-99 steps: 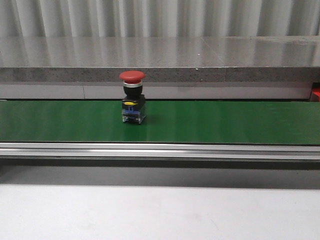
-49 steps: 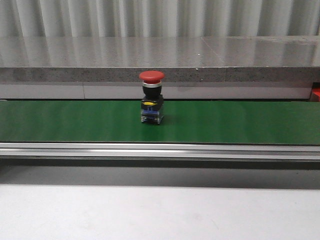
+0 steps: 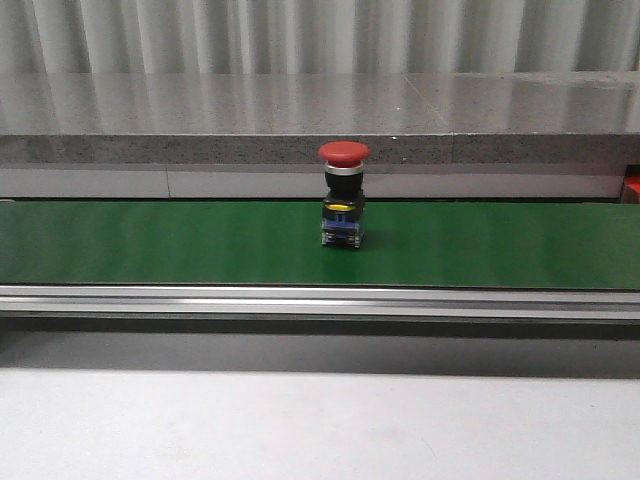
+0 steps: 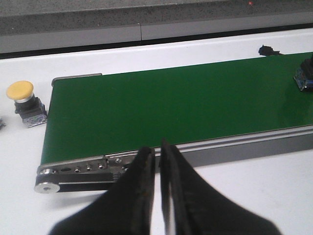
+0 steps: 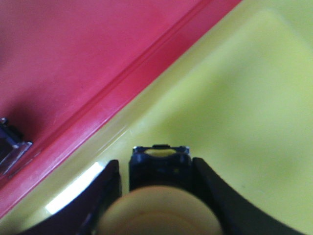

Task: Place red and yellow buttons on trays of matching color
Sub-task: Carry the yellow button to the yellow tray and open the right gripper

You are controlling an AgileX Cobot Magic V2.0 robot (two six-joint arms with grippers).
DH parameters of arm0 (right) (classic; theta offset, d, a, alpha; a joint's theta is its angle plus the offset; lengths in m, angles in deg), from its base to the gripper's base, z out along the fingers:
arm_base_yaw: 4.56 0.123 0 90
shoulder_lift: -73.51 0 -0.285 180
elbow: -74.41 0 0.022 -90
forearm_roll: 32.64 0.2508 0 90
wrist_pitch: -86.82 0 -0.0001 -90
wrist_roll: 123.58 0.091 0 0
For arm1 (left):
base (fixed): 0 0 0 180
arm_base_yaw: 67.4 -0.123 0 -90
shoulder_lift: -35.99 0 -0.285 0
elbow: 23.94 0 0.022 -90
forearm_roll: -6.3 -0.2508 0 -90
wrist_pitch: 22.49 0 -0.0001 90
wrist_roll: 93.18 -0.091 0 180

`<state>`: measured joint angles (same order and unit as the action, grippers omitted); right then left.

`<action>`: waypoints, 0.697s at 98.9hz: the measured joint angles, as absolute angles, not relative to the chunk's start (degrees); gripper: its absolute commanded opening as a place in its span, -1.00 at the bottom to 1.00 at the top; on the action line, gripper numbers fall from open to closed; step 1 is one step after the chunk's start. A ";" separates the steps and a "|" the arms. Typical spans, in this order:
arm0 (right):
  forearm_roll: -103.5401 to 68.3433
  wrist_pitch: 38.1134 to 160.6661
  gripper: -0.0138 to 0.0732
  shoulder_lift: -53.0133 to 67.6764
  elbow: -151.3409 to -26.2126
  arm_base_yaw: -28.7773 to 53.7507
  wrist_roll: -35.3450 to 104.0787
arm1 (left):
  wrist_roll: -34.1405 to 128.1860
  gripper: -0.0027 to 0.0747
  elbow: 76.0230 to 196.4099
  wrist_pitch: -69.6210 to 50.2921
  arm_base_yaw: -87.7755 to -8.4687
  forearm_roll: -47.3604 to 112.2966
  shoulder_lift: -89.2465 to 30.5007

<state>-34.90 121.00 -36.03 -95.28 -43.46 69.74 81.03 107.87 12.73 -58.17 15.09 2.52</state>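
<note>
Front view: red mushroom-cap push button (image 3: 344, 196) upright on the green conveyor belt (image 3: 150, 245), near mid-belt. Left wrist: left gripper (image 4: 157, 161) black fingers pressed together, empty, above the belt's near rail; yellow-capped push button (image 4: 25, 98) on the white table (image 4: 254, 186) just beside the belt's end. Right wrist: right gripper (image 5: 156, 183) clamped on another yellow-capped button (image 5: 160, 193) over the yellow plastic tray (image 5: 244, 98), beside the red plastic tray (image 5: 73, 49).

Conveyor belt (image 3: 150, 245): plain dark green, silver metal rail.
Mushroom-head push button (image 3: 344, 195): red cap, black body, yellow mark.
Second round-capped button (image 4: 22, 95): yellow cap.
Plastic trays: red (image 5: 58, 58), yellow (image 5: 244, 98).
Stone ledge (image 3: 300, 120): speckled grey.
</note>
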 measured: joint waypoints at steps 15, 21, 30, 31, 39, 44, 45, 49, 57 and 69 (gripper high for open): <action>-33.93 120.20 -0.50 -39.89 -95.28 -43.46 69.74 | 81.03 -0.95 107.87 12.73 -58.17 15.09 2.52; -33.81 120.10 -0.48 -40.84 -95.28 -43.46 69.74 | 81.03 -0.95 107.87 12.73 -58.17 15.09 2.52; -33.81 120.10 -0.25 -41.60 -95.28 -43.46 69.74 | 81.03 -0.95 107.87 12.73 -58.17 15.09 2.52; -33.81 120.10 -0.22 -41.60 -95.28 -43.46 69.74 | 81.03 -0.95 107.87 12.73 -58.17 15.09 2.52; -33.81 119.86 0.17 -41.60 -95.28 -43.46 69.74 | 81.03 -0.95 107.87 12.73 -58.17 15.09 2.52; -33.81 119.87 0.42 -41.60 -95.28 -43.46 69.74 | 81.03 -0.95 107.87 12.73 -58.17 15.09 2.52; -33.81 119.87 0.44 -41.60 -95.28 -43.46 69.74 | 81.03 -0.94 107.87 12.73 -58.17 15.09 2.52; -33.81 119.76 0.57 -41.60 -95.28 -43.46 69.74 | 81.03 -0.95 107.87 12.73 -58.17 15.09 2.52; -33.73 119.76 0.65 -41.60 -95.28 -43.46 69.74 | 81.03 -0.95 107.87 12.73 -58.17 15.09 2.52; -33.73 119.56 0.63 -41.60 -95.28 -43.46 69.74 | 81.03 -0.95 107.87 12.73 -58.17 15.09 2.52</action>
